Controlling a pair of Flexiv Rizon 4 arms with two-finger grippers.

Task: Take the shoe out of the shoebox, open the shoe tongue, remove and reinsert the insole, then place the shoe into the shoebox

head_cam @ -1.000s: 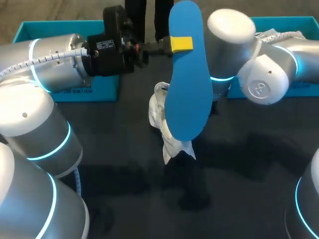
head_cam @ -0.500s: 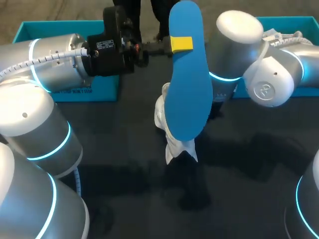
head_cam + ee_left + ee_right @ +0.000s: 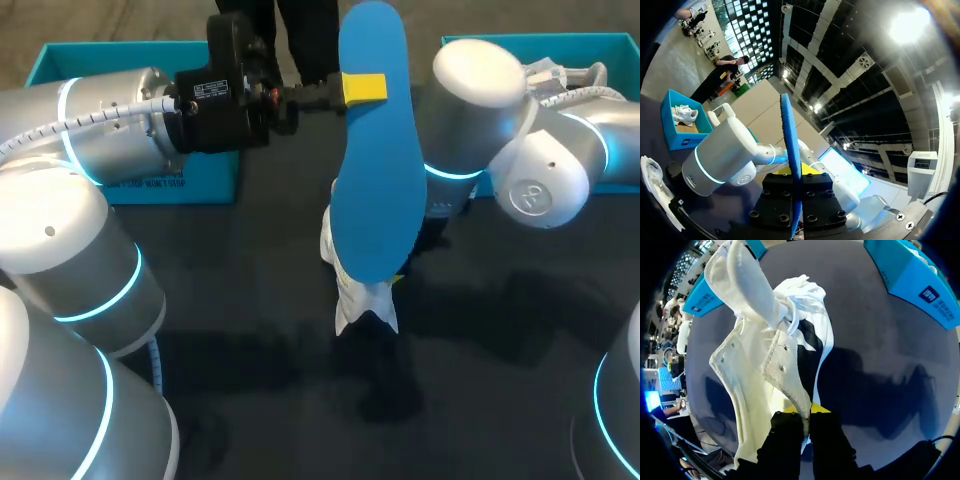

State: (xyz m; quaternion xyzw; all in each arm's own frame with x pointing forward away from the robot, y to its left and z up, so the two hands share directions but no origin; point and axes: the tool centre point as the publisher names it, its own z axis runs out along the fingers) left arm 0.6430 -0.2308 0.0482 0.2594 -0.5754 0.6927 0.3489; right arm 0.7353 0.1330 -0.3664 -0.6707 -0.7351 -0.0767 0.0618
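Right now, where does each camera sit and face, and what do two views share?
Head view: above and behind, facing down on the dark table; left arm, right arm show, left gripper holding the blue foam insole.
Left wrist view: on the left wrist, facing the right arm past the insole's edge; left gripper shows.
Right wrist view: on the right wrist, facing down; right gripper holds the white fabric shoe.
Shared: the shoe, head and right wrist.
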